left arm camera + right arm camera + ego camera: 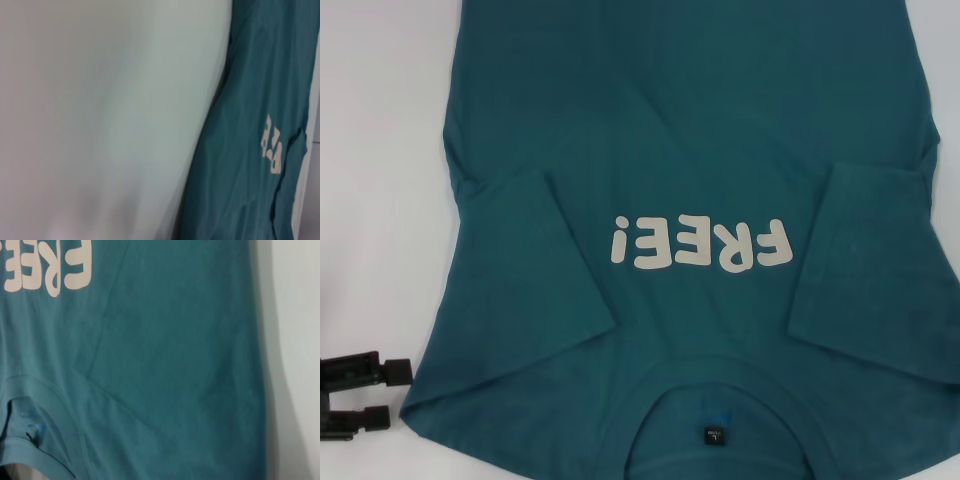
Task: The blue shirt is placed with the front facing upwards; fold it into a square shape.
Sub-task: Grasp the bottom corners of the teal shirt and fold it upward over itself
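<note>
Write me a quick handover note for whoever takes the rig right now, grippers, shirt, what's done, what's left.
Left gripper: moving slowly at the near left over the table, just off the shirt's edge, holding nothing.
Right gripper: not in view.
Blue shirt: flat on the table, front up, FREE! lettering showing, collar nearest the robot. Both sleeves lie folded in over the chest.
Left to do: fold the body into a square.

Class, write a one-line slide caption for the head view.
Blue shirt lies front-up on the white table, both sleeves folded inward, collar nearest the robot; left gripper moves in beside its edge.
</note>
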Available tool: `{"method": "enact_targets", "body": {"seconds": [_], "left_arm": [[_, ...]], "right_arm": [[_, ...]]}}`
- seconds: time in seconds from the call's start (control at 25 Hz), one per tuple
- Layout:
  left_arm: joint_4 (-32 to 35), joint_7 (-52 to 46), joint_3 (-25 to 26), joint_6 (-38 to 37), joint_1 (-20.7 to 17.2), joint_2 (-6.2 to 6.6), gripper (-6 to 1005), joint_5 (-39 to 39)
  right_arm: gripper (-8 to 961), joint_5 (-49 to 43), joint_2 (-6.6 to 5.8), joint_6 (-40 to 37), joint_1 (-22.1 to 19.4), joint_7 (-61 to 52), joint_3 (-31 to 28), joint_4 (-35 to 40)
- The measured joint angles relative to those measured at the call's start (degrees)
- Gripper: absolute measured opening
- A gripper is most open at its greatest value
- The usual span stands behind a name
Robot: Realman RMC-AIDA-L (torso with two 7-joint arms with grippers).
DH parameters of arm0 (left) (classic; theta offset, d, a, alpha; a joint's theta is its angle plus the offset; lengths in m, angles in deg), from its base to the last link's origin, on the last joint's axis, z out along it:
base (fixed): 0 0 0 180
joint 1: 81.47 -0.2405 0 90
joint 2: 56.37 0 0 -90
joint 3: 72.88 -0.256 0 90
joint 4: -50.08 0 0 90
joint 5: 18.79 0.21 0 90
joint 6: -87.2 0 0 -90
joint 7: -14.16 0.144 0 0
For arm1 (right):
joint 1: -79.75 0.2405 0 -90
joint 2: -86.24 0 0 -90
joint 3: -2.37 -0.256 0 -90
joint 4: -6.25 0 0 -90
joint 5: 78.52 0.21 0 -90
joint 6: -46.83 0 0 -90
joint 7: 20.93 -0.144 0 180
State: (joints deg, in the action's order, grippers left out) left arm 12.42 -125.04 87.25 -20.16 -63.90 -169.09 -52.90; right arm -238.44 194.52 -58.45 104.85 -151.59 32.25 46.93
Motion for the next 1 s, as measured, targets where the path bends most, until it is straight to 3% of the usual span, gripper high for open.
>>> {"method": "enact_targets", "body": {"seconds": [1.0], "left_arm": [[1.03, 0.59, -3.44, 1.44, 2.38, -2.3, 930, 0.55]], "right_arm": [[25, -0.04, 0.09, -0.01, 0.48, 0.06, 0.03, 0.08]]}}
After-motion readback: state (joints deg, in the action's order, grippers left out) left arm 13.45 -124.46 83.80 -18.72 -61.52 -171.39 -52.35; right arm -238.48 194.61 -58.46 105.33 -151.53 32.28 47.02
